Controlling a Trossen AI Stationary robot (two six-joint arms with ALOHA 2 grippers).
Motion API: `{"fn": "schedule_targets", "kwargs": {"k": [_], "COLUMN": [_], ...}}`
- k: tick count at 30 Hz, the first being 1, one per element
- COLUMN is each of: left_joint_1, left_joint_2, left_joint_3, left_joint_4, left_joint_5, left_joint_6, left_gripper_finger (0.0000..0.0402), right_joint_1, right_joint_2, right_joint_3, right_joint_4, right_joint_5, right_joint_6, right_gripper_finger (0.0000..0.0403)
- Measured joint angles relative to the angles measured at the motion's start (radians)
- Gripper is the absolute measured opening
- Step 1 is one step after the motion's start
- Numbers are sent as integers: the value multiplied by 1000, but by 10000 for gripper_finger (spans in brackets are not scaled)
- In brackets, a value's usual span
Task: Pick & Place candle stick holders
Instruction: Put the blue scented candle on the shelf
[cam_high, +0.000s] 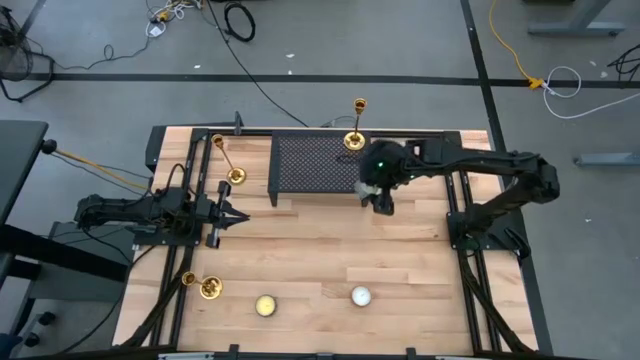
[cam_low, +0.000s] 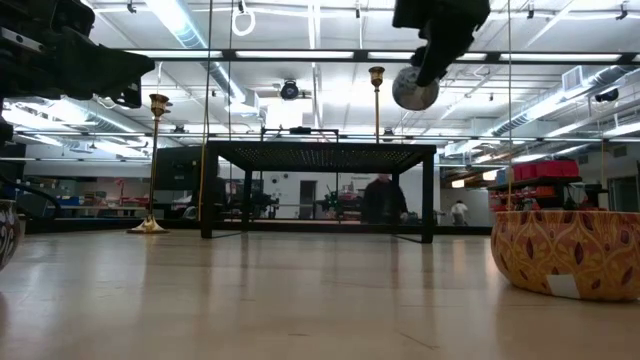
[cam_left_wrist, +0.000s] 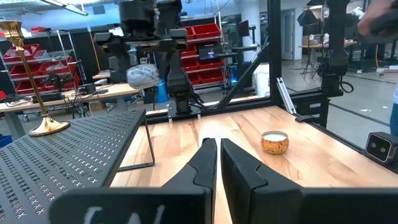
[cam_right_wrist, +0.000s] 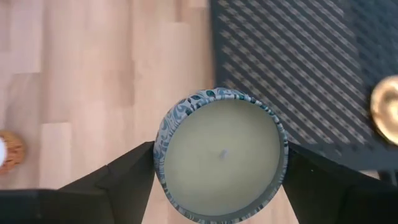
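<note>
Candle stick holders: three are standing, one (cam_high: 354, 139) on the rack (cam_high: 315, 165), two (cam_high: 235, 176) (cam_high: 209, 288) off it. Right gripper (cam_right_wrist: 219, 163) is gripping a blue-patterned candle tin (cam_right_wrist: 220, 152), jaws wide, at the rack's edge. Left gripper (cam_left_wrist: 217, 163) is sitting nearly closed, empty.

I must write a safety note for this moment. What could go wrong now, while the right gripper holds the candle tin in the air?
1. The right gripper grips the candle tin only at two opposite sides of its round wall, high above the table; it might slip and fall.
2. A brass candlestick stands on the black mesh rack close beside the right gripper; a sideways move could topple it.
</note>
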Motion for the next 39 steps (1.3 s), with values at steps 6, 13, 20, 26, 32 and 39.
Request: {"fn": "schedule_targets", "kwargs": {"k": [6,13,20,26,32,39], "left_joint_1": [0,0,0,0,0,0], "left_joint_2": [0,0,0,0,0,0], "left_joint_3": [0,0,0,0,0,0], "left_joint_4": [0,0,0,0,0,0], "left_joint_5": [0,0,0,0,0,0], "left_joint_6": [0,0,0,0,0,0], "left_gripper_finger": [25,25,25,25,25,25], "right_joint_1": [60,90,89,89,89,59], "right_joint_2": [60,114,183,257,307,344], "right_joint_3": [51,129,245,336,373,373], "right_joint_4": [-1,2,35,73,128,247], "right_joint_5": [-13,-12,39,69,69,69], "right_joint_6": [-4,-8,-38,-85,-110,-110], "right_gripper_finger": [310,310,310,310,310,310]}}
